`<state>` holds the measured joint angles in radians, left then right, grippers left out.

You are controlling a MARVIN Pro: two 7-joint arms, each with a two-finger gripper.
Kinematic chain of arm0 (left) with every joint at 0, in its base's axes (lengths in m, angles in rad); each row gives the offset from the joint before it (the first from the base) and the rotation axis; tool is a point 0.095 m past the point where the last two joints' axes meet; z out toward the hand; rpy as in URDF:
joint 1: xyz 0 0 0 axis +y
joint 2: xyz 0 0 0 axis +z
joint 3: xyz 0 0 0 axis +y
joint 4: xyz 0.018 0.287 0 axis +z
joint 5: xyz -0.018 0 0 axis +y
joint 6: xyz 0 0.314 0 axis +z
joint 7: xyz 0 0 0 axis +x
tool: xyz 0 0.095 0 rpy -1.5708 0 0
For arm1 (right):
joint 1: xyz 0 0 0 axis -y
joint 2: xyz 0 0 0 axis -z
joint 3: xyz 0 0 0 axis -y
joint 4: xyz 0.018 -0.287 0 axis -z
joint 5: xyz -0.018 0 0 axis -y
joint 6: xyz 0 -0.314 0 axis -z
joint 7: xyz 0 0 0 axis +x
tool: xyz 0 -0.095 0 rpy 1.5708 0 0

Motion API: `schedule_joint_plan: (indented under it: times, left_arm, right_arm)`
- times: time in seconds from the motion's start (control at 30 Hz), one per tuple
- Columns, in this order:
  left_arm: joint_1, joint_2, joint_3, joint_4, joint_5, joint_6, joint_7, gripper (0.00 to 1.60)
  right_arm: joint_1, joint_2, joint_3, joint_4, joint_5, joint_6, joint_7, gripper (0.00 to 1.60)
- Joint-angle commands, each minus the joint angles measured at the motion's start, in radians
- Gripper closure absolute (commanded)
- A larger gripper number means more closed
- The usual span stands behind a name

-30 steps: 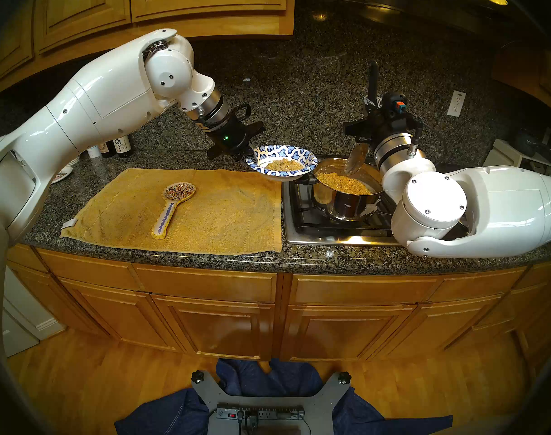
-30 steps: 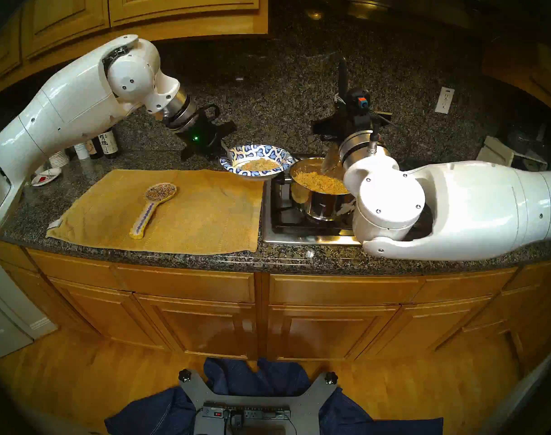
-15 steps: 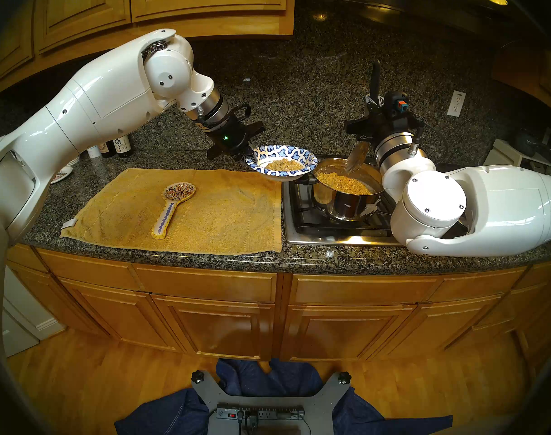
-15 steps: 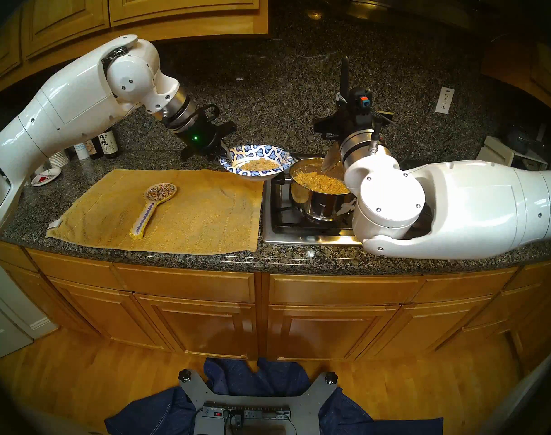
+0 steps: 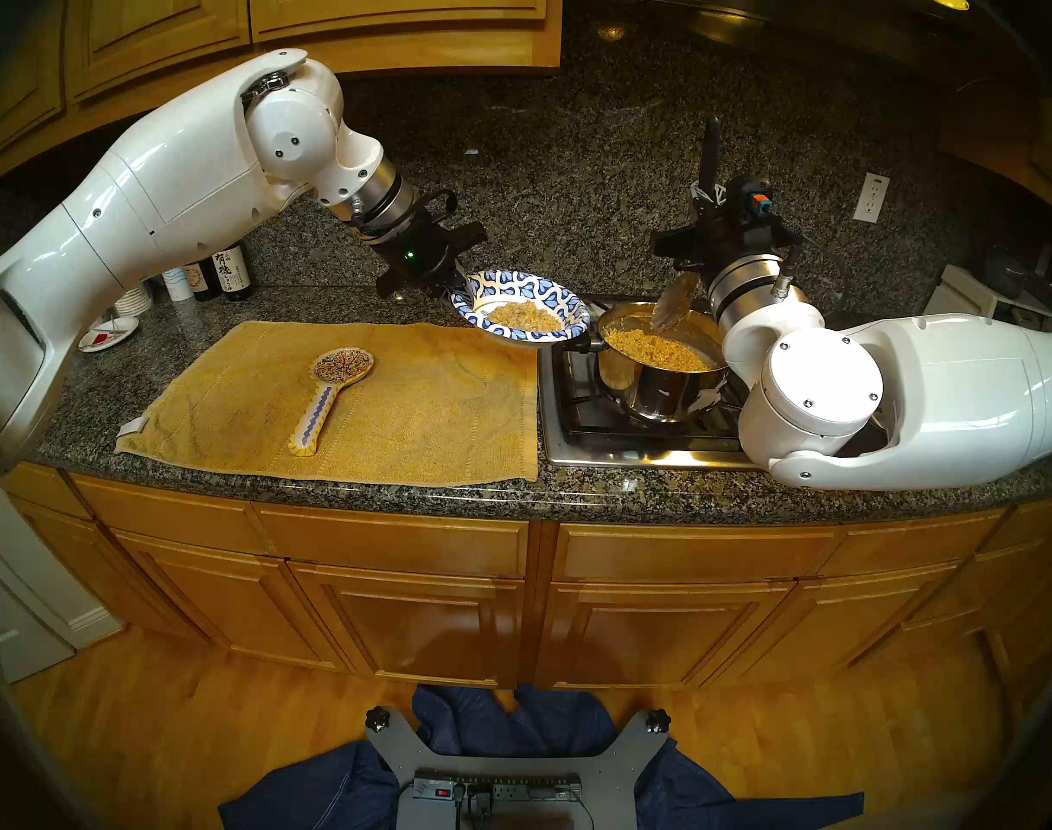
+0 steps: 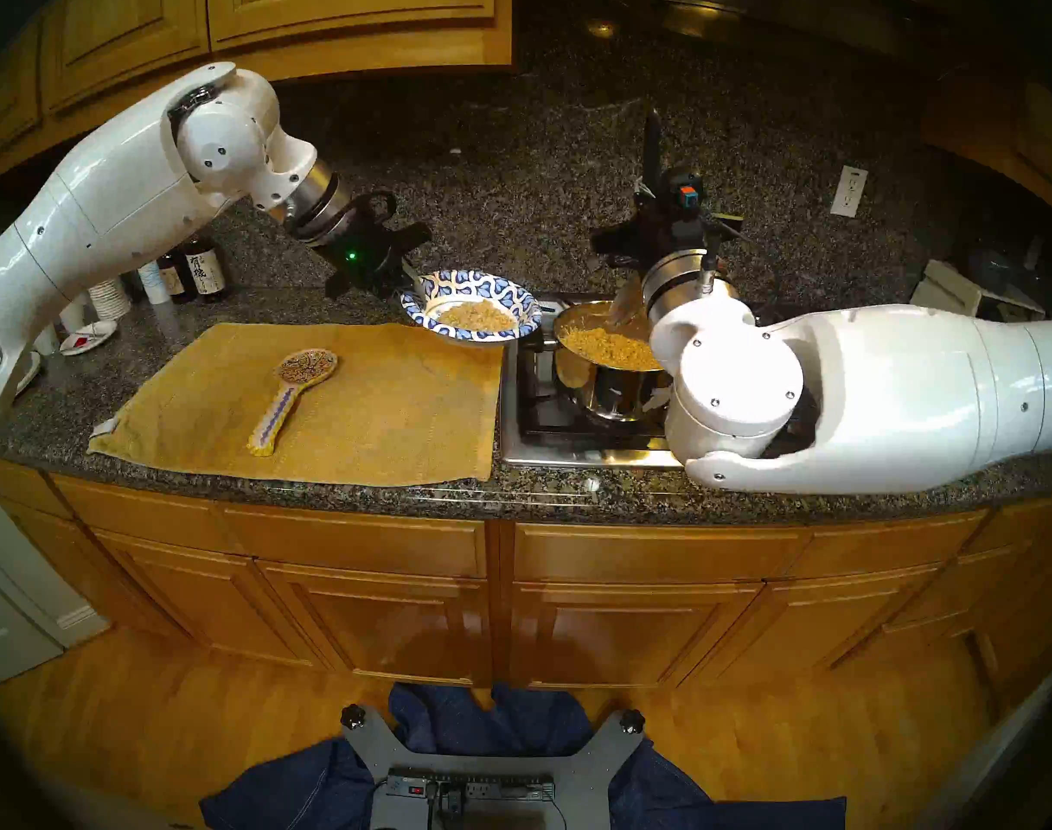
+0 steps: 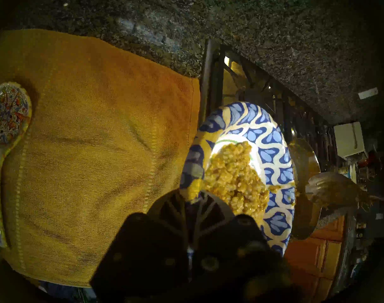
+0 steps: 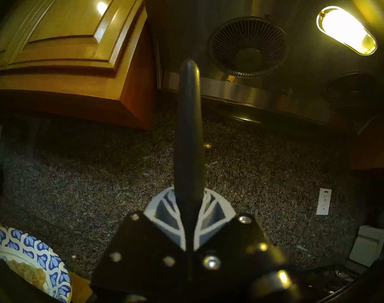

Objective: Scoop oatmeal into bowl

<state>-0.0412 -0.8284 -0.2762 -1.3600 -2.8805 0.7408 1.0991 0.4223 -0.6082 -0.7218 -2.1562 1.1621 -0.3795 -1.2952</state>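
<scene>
Oatmeal point(image 5: 526, 315) is seen heaped in the blue-and-white paper bowl point(image 5: 562, 300), which has been carried a little further from the spoon point(image 5: 672, 303) than a second earlier, out toward the yellow towel point(image 5: 355, 409). The bowl's near rim is clamped by the left gripper point(image 7: 194, 199); the spoon's black handle point(image 8: 189, 132) is clamped by the right gripper point(image 8: 190, 217), its blade held above the oatmeal left in the steel pot point(image 5: 661, 391). Serving is judged finished, with setting the bowl down remaining.
</scene>
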Motion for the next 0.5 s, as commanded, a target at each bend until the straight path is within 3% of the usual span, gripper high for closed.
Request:
schedule_joint_plan:
  times: [0.0,0.47]
  left_arm:
    - [-0.068,0.023,-0.020,0.002,0.001,-0.006,0.085,1.60]
    - [-0.072,0.072,0.009,0.014,0.001,-0.011,0.088,1.60]
  right_arm:
    - [0.022,-0.005,0.022,0.000,-0.015,-0.006,-0.012,1.60]
    - [0.026,-0.013,0.014,0.001,-0.015,-0.012,-0.026,1.60]
